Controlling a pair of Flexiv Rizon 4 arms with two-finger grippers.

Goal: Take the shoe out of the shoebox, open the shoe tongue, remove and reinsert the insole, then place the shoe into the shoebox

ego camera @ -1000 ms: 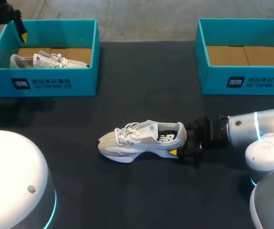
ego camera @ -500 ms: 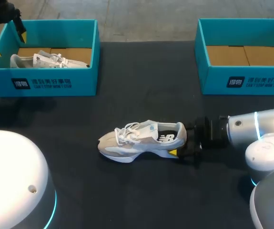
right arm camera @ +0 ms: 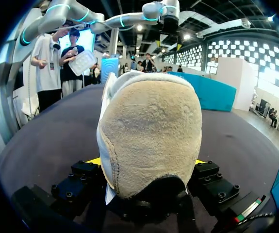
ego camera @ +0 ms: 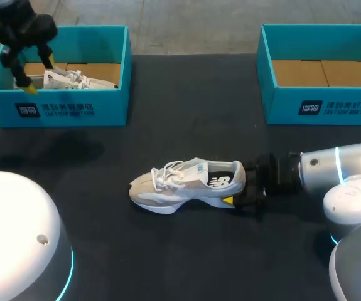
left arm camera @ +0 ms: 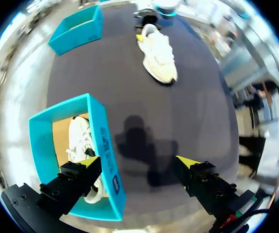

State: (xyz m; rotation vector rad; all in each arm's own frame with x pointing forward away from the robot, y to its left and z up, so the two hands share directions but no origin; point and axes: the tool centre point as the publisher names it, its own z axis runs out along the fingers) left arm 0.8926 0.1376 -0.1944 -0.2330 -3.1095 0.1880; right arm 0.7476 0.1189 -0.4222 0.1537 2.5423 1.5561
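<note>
Well, fingers (right arm camera: 212, 183) clamp rounded suede shoe (right arm camera: 149, 141).

A matte black table (ego camera: 186, 251) fills the view, its surface showing soft shadows.

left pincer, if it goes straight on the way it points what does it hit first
Probably the table just outside the box. The left pincer straddles its wall, so one finger might catch the wall or the shoe inside; depth is unclear.
</note>
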